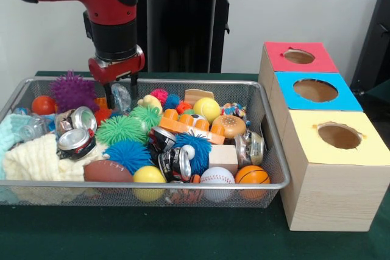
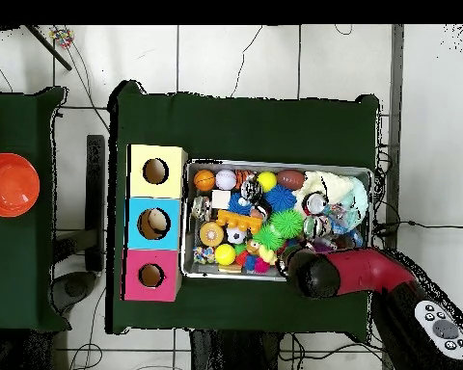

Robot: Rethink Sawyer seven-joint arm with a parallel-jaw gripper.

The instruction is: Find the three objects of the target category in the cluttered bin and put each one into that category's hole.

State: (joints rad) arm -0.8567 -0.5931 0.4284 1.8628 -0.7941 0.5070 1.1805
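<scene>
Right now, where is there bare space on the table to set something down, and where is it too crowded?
Bare green cloth shows in front of the wire bin and the yellow box, and in the overhead view on the table's side opposite the robot. The bin itself is packed edge to edge, with the gripper hanging over its back corner near the purple spiky ball.

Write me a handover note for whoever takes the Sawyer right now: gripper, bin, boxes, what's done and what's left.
Gripper: open, empty, fingers lowered just inside the far rim of the wire bin, beside the purple spiky ball.
Bin: still full of clutter: crushed cans, spiky balls, sports balls such as the basketball and baseball, cloths.
Boxes: red box, blue box and yellow box stand beside the bin; I cannot tell what is inside.
Done: nothing visibly sorted.
Left: all three target objects.
</scene>
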